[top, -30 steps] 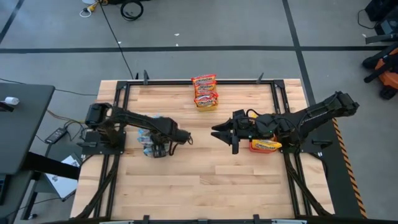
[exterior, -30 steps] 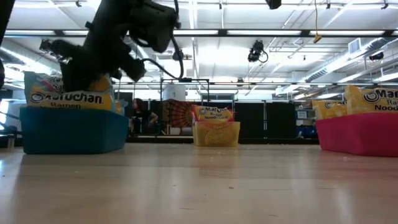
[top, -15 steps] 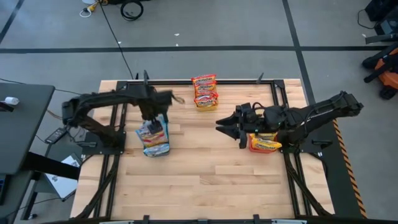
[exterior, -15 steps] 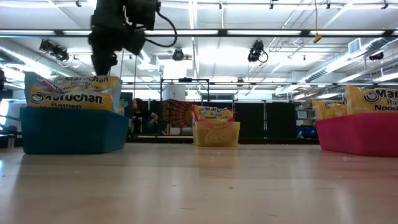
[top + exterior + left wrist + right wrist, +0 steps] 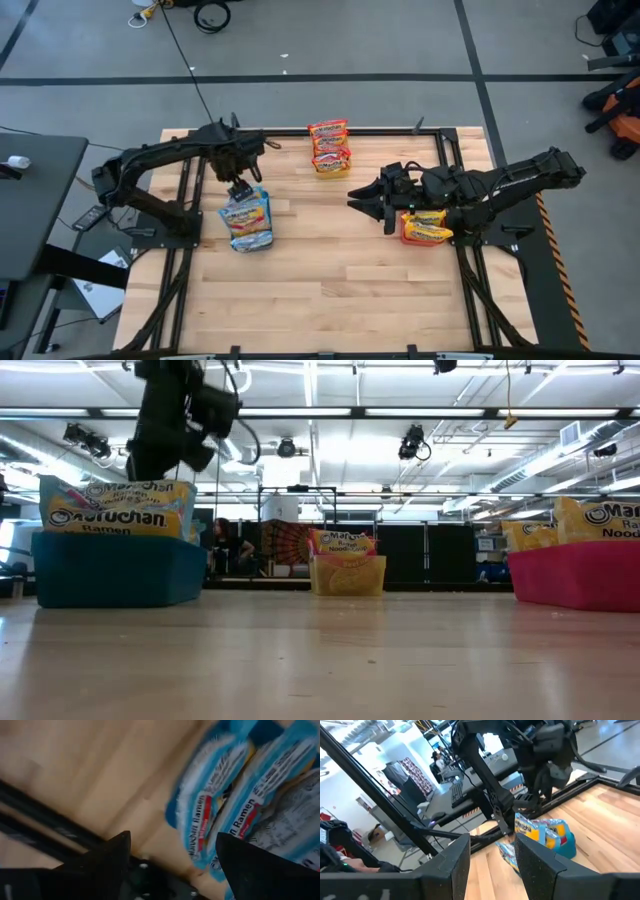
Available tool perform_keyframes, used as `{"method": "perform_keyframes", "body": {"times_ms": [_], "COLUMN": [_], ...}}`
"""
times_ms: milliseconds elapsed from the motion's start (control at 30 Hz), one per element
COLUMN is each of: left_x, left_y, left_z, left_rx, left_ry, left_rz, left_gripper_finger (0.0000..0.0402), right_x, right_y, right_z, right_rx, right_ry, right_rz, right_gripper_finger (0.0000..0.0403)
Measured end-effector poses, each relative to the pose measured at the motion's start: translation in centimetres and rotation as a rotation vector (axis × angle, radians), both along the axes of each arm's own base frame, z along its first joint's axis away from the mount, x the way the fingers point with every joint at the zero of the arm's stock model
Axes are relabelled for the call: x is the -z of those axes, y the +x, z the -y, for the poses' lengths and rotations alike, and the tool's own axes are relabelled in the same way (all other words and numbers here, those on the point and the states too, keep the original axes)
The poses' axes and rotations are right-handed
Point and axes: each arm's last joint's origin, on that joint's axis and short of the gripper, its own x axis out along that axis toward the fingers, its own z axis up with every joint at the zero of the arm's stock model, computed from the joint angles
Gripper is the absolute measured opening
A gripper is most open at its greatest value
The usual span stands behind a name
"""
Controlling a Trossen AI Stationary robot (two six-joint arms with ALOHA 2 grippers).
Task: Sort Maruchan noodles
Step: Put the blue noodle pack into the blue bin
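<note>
Blue-and-white Maruchan packets stand on edge in the blue bin. Red-and-white ones fill the yellow bin at the far edge. More packets sit in the red bin under the right arm. My left gripper hangs open and empty just above the blue bin's far side; its wrist view shows the blue packets beyond the gripper. My right gripper is open and empty, raised over the table's middle beside the red bin, facing the blue bin.
Black frame rails run along the table's far edge and both sides. Bare wooden tabletop stretches across the middle and the near half. In the right wrist view, a person sits in the room well behind the table.
My left gripper has drawn back from over the blue bin's packets, swinging toward the far-left and rising until it hangs above the bin's far side. The arm no longer covers the blue packets. My right gripper has shifted slightly toward the far edge.
</note>
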Motion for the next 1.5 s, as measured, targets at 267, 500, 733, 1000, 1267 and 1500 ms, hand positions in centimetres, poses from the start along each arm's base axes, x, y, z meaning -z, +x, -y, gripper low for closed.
{"method": "perform_keyframes", "body": {"times_ms": [267, 500, 733, 1000, 1267, 1500], "left_x": [4.5, 4.6, 4.7, 1.9, 0.8, 3.2], "left_y": [0.1, 1.7, 2.9, 2.9, 3.2, 3.2], "left_z": [2.9, 5.3, 7.4, 7.2, 7.1, 7.9], "left_rx": [0.057, 0.123, 0.164, 0.142, 0.147, 0.163], "left_ry": [-0.199, -0.051, -0.005, 0.039, 0.081, 0.096], "left_rz": [0.020, 0.036, 0.091, 0.037, 0.051, 0.061], "left_gripper_finger": [0.0293, 0.0252, 0.0082, 0.0016, 0.0011, 0.0048], "right_x": [0.1, 0.3, 0.3, 0.4, 0.5, 1.1], "right_y": [-0.1, -0.2, -0.2, -0.2, -0.3, -0.6], "right_z": [-0.6, -0.7, -0.8, -0.9, -1.3, -2.2], "right_rx": [-0.026, -0.031, -0.076, -0.111, -0.164, -0.192], "right_ry": [0.031, 0.026, 0.039, 0.053, 0.055, 0.084], "right_rz": [-0.013, -0.035, -0.036, -0.037, -0.056, -0.115], "right_gripper_finger": [0.0160, 0.0160, 0.0160, 0.0160, 0.0160, 0.0160]}}
